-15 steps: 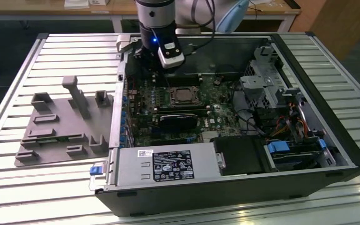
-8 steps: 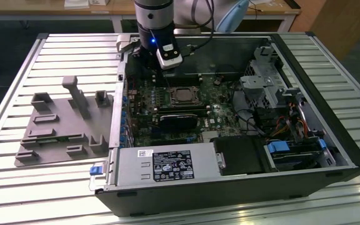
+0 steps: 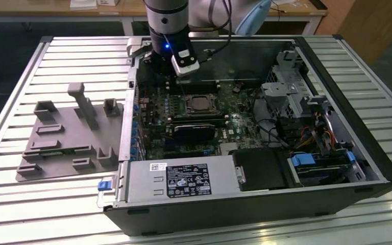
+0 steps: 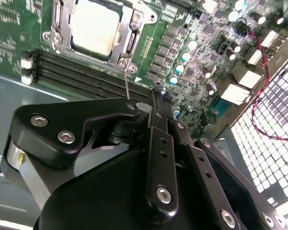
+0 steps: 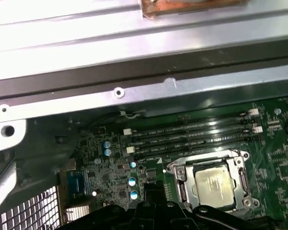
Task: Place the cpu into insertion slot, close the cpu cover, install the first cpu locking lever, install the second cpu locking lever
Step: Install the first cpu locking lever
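Exterior view: the arm reaches down into the open case (image 3: 369,168) on the slatted table (image 3: 19,76). The gripper (image 3: 181,80) hangs just above the board, close over the slot (image 3: 188,103), with the cpu (image 3: 200,103) lying in it.

Second wrist view: the cpu (image 4: 93,26) sits flat in the slot with the cover (image 4: 130,33) down around it. From the socket corner nearest the gripper (image 4: 153,98) a thin wire lever (image 4: 126,79) stands up, its tip at the claw's edge. The claw looks drawn narrow, fingers together; whether it pinches the lever I cannot tell.

First wrist view: the cpu (image 5: 216,184) is framed by the cover (image 5: 180,178), beside the memory slots (image 5: 192,136), and the gripper (image 5: 153,207) is just beside the socket.

By my reading, placing and covering are done and a locking lever is the step in hand. It calls for a steady press down and under its catch, without the wire slipping
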You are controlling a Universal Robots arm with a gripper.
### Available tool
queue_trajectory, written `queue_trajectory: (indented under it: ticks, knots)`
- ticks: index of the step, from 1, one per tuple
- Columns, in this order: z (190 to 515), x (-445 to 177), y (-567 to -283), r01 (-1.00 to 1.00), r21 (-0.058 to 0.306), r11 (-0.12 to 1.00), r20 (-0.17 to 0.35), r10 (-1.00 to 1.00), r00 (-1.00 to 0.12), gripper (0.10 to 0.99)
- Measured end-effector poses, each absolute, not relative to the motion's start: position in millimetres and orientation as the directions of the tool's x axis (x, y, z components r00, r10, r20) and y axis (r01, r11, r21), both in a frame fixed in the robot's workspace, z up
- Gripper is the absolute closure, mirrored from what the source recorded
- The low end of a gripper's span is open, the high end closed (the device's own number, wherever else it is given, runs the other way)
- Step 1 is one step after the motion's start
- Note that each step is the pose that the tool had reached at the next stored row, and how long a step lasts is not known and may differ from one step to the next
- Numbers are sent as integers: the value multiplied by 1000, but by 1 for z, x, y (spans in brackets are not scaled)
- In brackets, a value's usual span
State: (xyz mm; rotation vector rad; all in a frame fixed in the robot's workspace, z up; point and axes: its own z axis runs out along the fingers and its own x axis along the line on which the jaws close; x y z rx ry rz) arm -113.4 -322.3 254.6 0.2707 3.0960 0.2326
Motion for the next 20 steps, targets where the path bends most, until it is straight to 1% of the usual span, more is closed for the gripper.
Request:
queue_trajectory:
  ticks: [9,20]
  knots:
    - [253,-114,-322,145,247,958,4,149,-989,984]
    - [252,-99,-322,140,250,958,5,143,-990,984]
